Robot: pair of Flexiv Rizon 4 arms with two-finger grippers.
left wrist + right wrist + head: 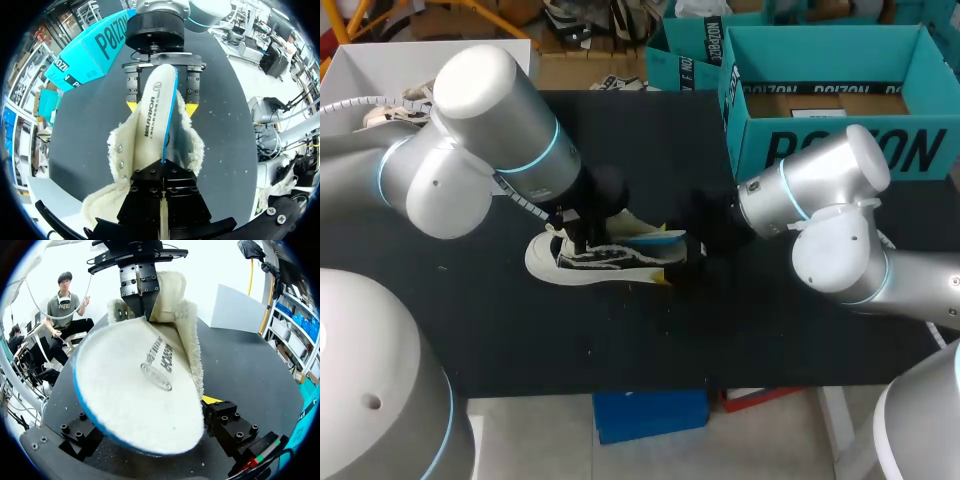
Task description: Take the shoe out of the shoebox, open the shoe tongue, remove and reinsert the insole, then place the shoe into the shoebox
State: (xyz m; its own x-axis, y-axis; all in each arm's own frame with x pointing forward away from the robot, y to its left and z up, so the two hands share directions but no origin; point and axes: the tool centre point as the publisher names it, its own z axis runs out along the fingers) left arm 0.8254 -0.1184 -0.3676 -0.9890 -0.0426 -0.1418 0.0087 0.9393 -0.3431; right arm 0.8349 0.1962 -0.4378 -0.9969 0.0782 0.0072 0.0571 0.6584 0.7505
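A white shoe point(590, 262) with a fleece lining point(192, 145) stands upright in the middle of the black table. A white insole point(655, 238) with a blue edge sticks out of its opening, heel end raised. My left gripper point(575, 240) stands over the shoe's middle. In its wrist view its black fingers point(163, 192) are shut on the insole point(155, 105) at its inner end. My right gripper point(688, 252) faces it from the heel side, open wide. The insole's heel end point(135, 390) lies between its fingers; both yellow tips show.
The open teal shoebox point(840, 150) stands at the back right of the table, behind my right arm. A second teal box point(685, 60) is beside it. A white box point(350, 70) sits at the back left.
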